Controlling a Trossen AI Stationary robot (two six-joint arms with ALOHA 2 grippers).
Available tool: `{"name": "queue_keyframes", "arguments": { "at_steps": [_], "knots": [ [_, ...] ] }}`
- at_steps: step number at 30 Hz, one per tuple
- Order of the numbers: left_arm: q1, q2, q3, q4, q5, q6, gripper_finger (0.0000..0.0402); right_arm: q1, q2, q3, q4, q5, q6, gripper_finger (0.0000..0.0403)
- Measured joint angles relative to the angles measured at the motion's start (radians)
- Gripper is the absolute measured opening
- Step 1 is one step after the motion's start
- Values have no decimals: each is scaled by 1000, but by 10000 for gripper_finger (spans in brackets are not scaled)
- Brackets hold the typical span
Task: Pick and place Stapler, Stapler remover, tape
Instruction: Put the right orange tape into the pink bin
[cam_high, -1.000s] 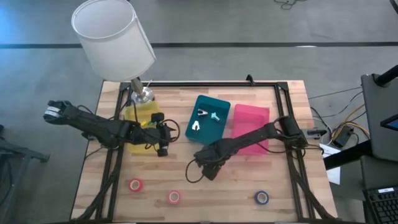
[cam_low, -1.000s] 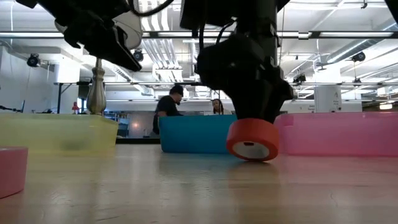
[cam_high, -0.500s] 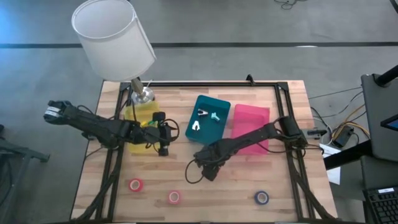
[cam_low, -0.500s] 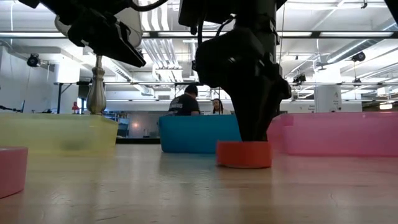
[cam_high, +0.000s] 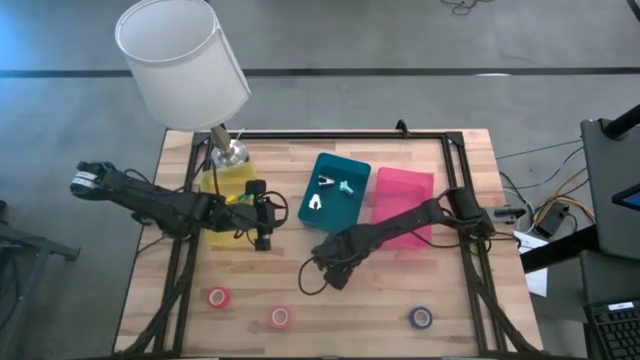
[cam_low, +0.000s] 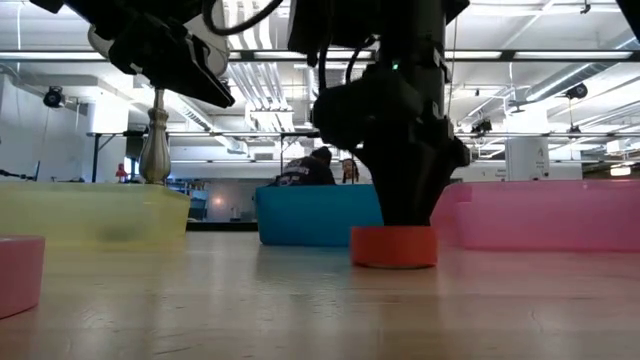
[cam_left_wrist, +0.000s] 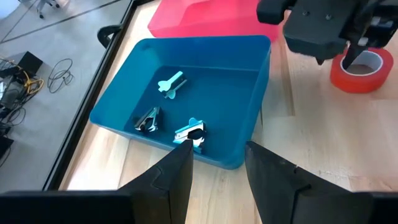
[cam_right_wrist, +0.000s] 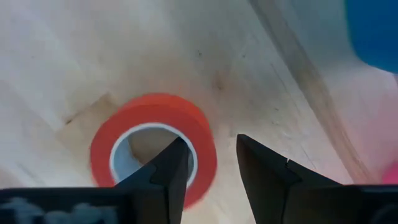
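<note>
A red tape roll (cam_right_wrist: 155, 143) lies flat on the wood table, in front of the teal bin (cam_left_wrist: 249, 93). My right gripper (cam_right_wrist: 211, 168) points down over it, open, with its fingers on either side of the ring's wall. Its body hides the roll in the high view (cam_high: 335, 268). My left gripper (cam_left_wrist: 217, 171) hangs open and holds nothing, between the yellow bin (cam_high: 225, 185) and the teal bin. Three small stapler removers (cam_left_wrist: 171, 118) lie in the teal bin. Two pink rolls (cam_high: 218, 297) (cam_high: 280, 317) and a blue roll (cam_high: 420, 318) lie near the front edge. The stapler is out of view. My right gripper comes from above, pointing down. One finger (cam_right_wrist: 168, 171) stands inside the roll's hole at its inner rim (cam_right_wrist: 189, 155). The other finger (cam_right_wrist: 267, 171) is outside the wall, with bare wood showing between them. The roll rests flat on the table (cam_low: 393, 247).
A pink bin (cam_high: 402, 195) stands right of the teal bin, partly under my right arm. A lamp with a white shade (cam_high: 180, 60) stands at the far left corner behind the yellow bin. Bare table lies between the bins and the front rolls.
The red roll stood tilted on its edge under my right gripper a second ago. It has dropped and now lies flat on the table. Both arms have kept their places.
</note>
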Motion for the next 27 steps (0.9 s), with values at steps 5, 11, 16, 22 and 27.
{"name": "queue_keyframes", "arguments": {
  "at_steps": [5, 11, 16, 22, 27],
  "knots": [
    [0, 0, 0, 0, 0, -1, 149, 0, 17, -1, 1, -18, -34, 107],
    [0, 0, 0, 0, 0, -2, 149, 0, 7, -2, 1, -31, -101, 46],
    [0, 0, 0, 0, 0, -2, 149, 0, -24, -1, -16, -31, -143, 34],
    [-1, 0, 0, 0, 0, -2, 149, 0, -115, -1, -123, 61, -159, 51],
    [-1, 0, 0, 0, 0, -2, 149, -2, -214, -1, -271, 195, -123, 45]
  ]
}}
